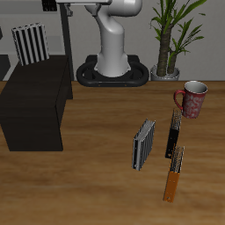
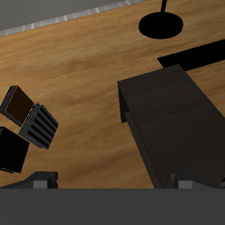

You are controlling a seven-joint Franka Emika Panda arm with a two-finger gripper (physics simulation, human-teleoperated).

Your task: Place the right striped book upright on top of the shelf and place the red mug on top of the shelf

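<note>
The right striped book [image 1: 31, 44], with bold black-and-white stripes, stands upright on the far end of the black shelf's top [image 1: 35, 92]. My gripper [image 1: 54, 6] is high above it at the exterior view's top edge, apart from the book. In the wrist view the gripper [image 2: 112, 185] is open and empty, with its fingertips [image 2: 39, 183] spread wide, the left one over the table and only the right one by the shelf [image 2: 176, 123]. The book is hidden in the wrist view. The red mug [image 1: 192, 99] stands upright on the table, far from the shelf.
A greyer striped book [image 1: 144, 145], a dark book [image 1: 173, 134] and an orange book [image 1: 174, 174] stand near the mug. A thin grey rack post [image 1: 66, 35] rises beside the shelf. The robot base [image 1: 110, 70] and a potted plant [image 1: 171, 39] are at the back.
</note>
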